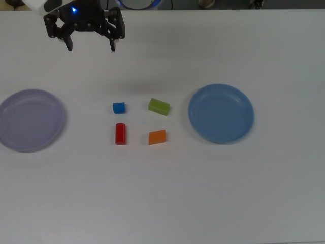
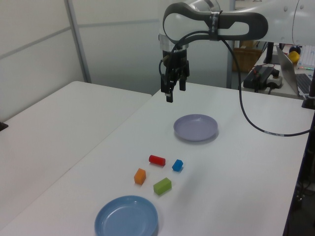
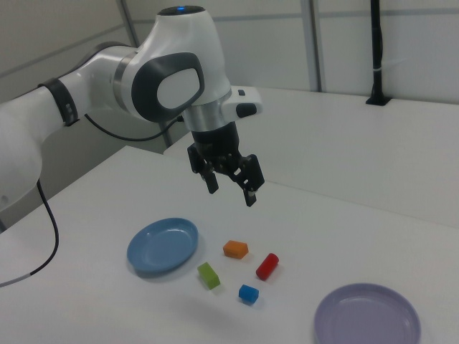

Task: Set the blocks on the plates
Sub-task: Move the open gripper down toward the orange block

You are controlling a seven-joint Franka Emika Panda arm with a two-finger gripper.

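Four blocks lie on the white table between two plates. In the top view the blue cube (image 1: pixel 119 108) and red cylinder (image 1: pixel 120 133) are on the left, the green bar (image 1: pixel 159 107) and orange block (image 1: pixel 157 137) on the right. The lavender plate (image 1: pixel 30 120) is at the top view's left, the light blue plate (image 1: pixel 221 113) at its right; both are bare. My gripper (image 1: pixel 91 47) hangs open and holds nothing, high above the table, beyond the blocks. It also shows in the left view (image 2: pixel 173 92) and the right view (image 3: pixel 231 192).
A second white table (image 2: pixel 54 118) adjoins at the left view's left. Cables, a laptop and boxes (image 2: pixel 268 73) crowd the far right of the left view. A black post (image 3: pixel 376 50) stands on the far table in the right view.
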